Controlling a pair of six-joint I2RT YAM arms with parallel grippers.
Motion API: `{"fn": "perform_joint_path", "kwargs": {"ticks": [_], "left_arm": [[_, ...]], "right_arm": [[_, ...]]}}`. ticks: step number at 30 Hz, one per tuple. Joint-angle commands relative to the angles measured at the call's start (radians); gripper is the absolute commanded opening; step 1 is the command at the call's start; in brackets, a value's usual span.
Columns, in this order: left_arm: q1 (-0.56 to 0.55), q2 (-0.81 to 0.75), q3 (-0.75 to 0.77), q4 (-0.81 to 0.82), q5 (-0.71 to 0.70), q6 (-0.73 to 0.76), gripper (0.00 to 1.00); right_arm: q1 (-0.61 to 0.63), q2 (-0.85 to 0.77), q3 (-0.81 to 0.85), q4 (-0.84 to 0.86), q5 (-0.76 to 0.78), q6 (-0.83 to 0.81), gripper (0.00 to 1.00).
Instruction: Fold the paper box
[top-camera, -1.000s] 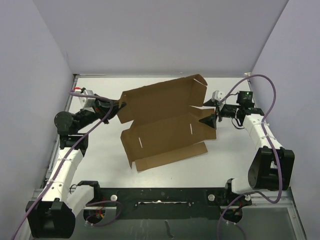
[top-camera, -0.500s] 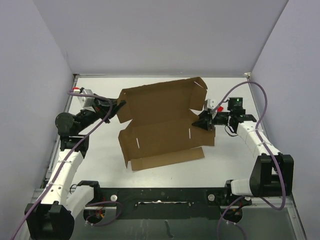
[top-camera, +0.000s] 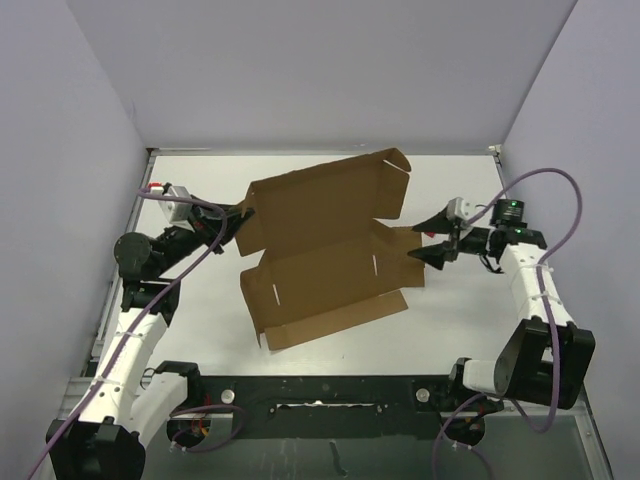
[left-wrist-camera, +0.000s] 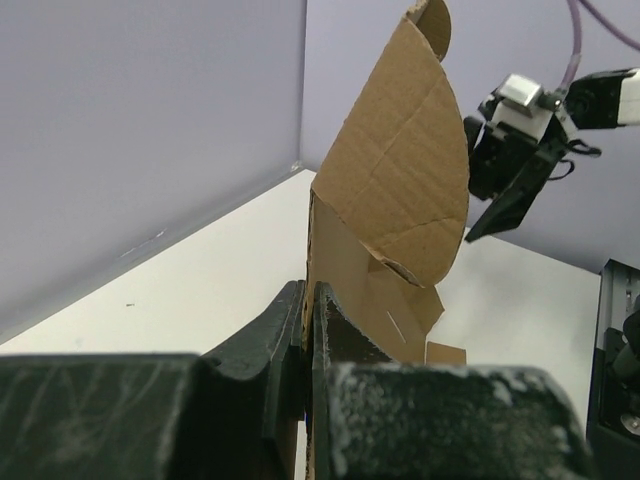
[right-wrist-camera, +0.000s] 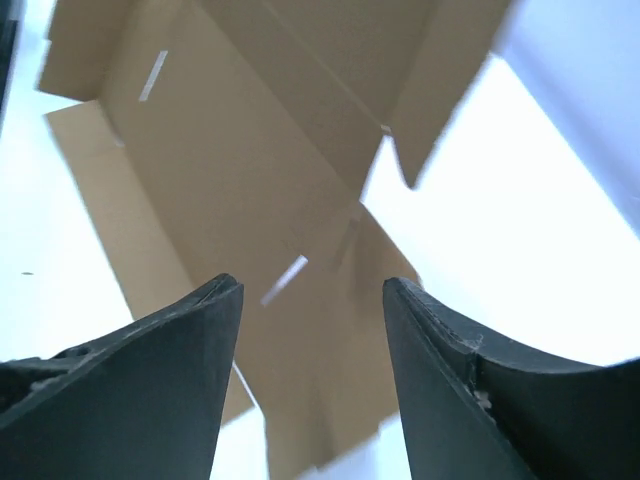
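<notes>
Here, left gripper (left-wrist-camera: 308, 310) pinching paper box (top-camera: 320, 250) (edge), right gripper (top-camera: 428, 240) agape

Left arm: base at 7 o'clock of top view, elbow near 9 o'clock, forearm reaching toward 2 o'clock. Left end effector (top-camera: 243, 212): jaws pressed together, pinching edge of paper box (top-camera: 320, 250). Right arm: base at 5 o'clock, upper link running toward 12 o'clock, wrist turned toward 9 o'clock. Right end effector (top-camera: 428, 244): fingers spread apart, tips pointing to 9 o'clock.
</notes>
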Motion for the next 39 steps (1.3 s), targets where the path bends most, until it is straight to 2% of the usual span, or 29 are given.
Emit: {"fn": "perform_joint_path", "kwargs": {"ticks": [1, 3, 5, 9, 11, 14, 16, 22, 29, 34, 39], "left_arm": [[-0.005, -0.022, 0.005, 0.026, -0.013, 0.019, 0.00], [-0.004, -0.018, 0.003, 0.048, 0.001, 0.005, 0.00], [-0.005, -0.016, 0.006, 0.063, 0.013, -0.011, 0.00], [-0.005, -0.020, 0.003, 0.076, 0.027, -0.038, 0.00], [-0.004, -0.024, -0.002, 0.082, 0.027, -0.048, 0.00], [-0.004, -0.032, -0.002, 0.084, 0.022, -0.059, 0.00], [-0.005, -0.035, -0.002, 0.084, 0.020, -0.062, 0.00], [-0.004, -0.031, -0.007, 0.094, 0.008, -0.071, 0.00], [-0.005, 0.002, -0.025, 0.178, 0.014, -0.123, 0.00], [-0.004, 0.032, -0.026, 0.217, 0.031, -0.144, 0.00], [-0.005, 0.071, -0.022, 0.255, 0.048, -0.158, 0.00]], "right_arm": [[-0.137, 0.008, 0.137, -0.342, -0.127, -0.325, 0.56], [-0.169, 0.047, 0.179, -0.358, -0.104, -0.318, 0.50], [-0.179, 0.088, 0.216, -0.294, -0.050, -0.218, 0.41], [-0.148, 0.115, 0.187, 0.052, 0.093, 0.180, 0.23], [-0.112, 0.113, 0.157, 0.166, 0.136, 0.281, 0.14], [-0.054, 0.129, 0.133, 0.273, 0.153, 0.363, 0.07], [-0.020, 0.141, 0.120, 0.306, 0.146, 0.375, 0.06], [0.047, 0.113, 0.031, 0.396, 0.082, 0.389, 0.08], [0.082, 0.075, -0.077, 0.594, 0.056, 0.529, 0.29], [0.092, 0.066, -0.117, 0.769, 0.067, 0.697, 0.33], [0.102, 0.038, -0.183, 0.930, 0.063, 0.814, 0.48]]}}
